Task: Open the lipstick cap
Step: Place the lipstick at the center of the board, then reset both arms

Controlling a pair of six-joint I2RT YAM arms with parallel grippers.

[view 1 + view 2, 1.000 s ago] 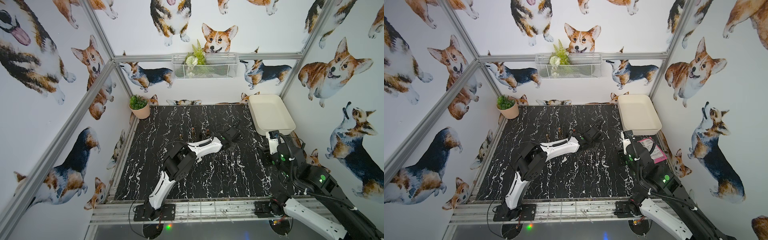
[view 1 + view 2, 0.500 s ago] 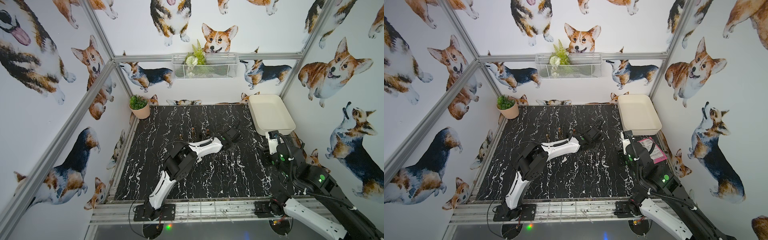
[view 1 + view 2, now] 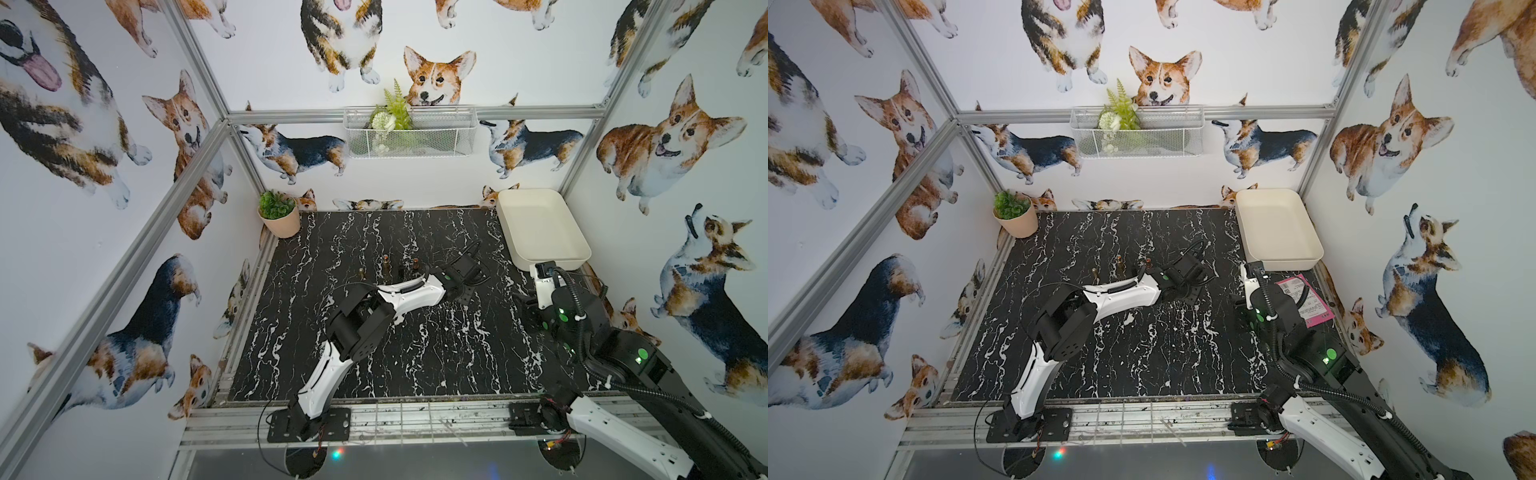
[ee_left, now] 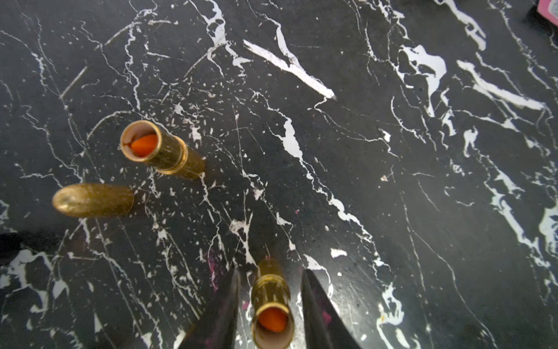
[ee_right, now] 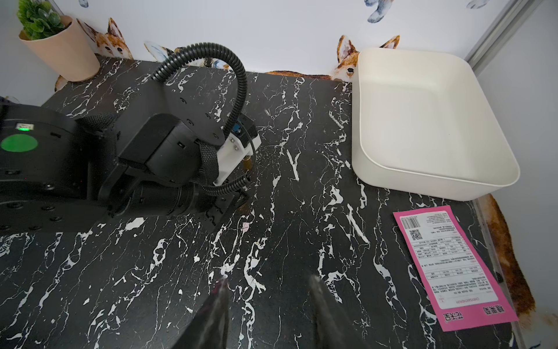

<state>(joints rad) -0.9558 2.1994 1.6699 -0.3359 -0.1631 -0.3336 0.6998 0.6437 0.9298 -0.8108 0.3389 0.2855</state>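
Left claw is spread, one tip on each side of an upright gold lipstick, with a thin gap either way; the lipstick is uncapped and its orange tip shows. Nearby on the black marbled surface stand a second uncapped lipstick and a gold cap. Right claw hangs spread over bare surface, holding nothing, near a pink paper slip and a white tray.

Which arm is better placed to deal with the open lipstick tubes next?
Left. The left fingers flank an upright, uncapped lipstick with gaps on both sides. The right fingers hang open over the table near the pink sheet, away from the lipsticks.
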